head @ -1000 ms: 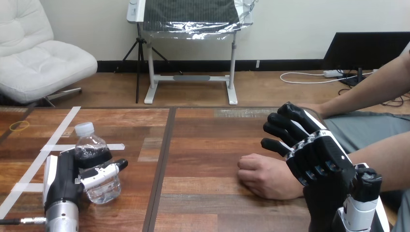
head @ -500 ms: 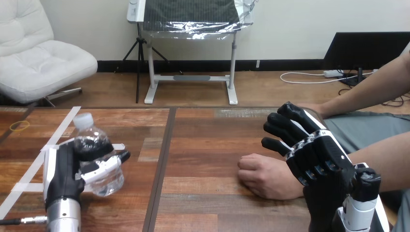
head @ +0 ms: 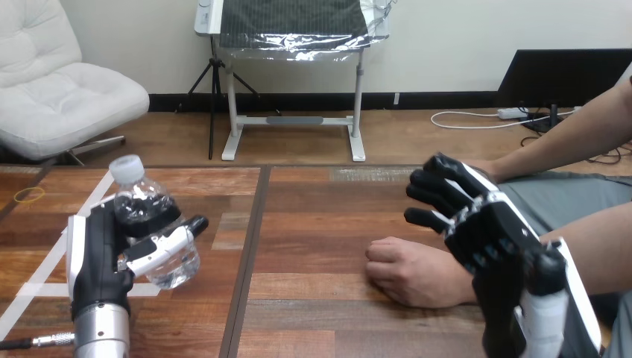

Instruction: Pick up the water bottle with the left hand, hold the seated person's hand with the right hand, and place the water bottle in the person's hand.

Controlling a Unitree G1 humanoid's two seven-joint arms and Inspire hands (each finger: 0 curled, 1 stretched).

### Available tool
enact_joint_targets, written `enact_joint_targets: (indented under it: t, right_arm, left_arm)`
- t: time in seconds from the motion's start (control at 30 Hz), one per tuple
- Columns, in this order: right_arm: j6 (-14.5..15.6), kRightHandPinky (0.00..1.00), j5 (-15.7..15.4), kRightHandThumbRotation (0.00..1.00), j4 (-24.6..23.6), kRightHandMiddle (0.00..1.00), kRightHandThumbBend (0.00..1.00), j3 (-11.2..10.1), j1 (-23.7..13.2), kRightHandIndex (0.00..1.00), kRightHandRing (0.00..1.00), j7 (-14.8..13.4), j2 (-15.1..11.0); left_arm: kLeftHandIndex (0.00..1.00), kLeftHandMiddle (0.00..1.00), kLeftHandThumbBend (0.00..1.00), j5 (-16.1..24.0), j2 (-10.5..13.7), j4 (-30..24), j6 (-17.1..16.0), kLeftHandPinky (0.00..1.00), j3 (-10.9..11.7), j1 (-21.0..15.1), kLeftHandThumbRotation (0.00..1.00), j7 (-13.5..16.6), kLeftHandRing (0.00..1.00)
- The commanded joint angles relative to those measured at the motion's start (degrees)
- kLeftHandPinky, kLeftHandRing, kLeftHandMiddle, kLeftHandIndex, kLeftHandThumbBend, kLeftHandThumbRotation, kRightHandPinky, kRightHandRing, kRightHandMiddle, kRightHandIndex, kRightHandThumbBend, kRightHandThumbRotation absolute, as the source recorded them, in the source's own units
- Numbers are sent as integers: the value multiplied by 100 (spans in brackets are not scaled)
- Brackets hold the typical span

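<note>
Left hand: my left hand (head: 93, 253) sits nearest, low at the left, with fingers and thumb clamped round the middle of the water bottle (head: 149, 209).
Water bottle: it is tilted, with the cap (head: 127, 167) leaning to the far left. The base looks clear of the table (head: 320, 216), though from this angle I can't be sure.
Right hand: my right hand (head: 492, 231) stands over the person's wrist. The fingers are apart, only loosely bent, and closed on nothing. I cannot tell whether my palm touches the wrist.
Person's hand: the person's hand (head: 406, 270) lies on the table as a loose fist just beside my right fingers, well apart from the bottle.
Step in hand: I judge the bottle is lifted, and taking hold with the right comes next.
Doing it well: close the right fingers gently round the wrist, not the fist. Bring the bottle upright before carrying it across, since the clear plastic may slip. Wait for an open palm before letting go.
Farther: white tape strips (head: 89, 201) lie beyond the bottle.
</note>
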Motion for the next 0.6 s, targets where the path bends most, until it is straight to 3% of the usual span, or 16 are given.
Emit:
enact_joint_targets:
  t: [0.0,0.33,0.57]
  right_arm:
    - [105,74,-128,98,98,81,69,-394,-812,82,81,54,-263]
    - [326,68,-455,94,310,79,74,-862,-1455,80,79,10,-649]
    - [458,68,-516,89,589,79,80,-1175,-1950,79,79,86,-996]
  left_arm:
    - [40,37,63,-85,-81,-884,-444,26,-49,-101,0,-49,32]
    - [39,37,62,-234,-299,-1520,-645,25,-132,192,0,-241,31]
    - [38,36,60,-251,-435,-2074,-567,25,-220,422,0,-363,31]
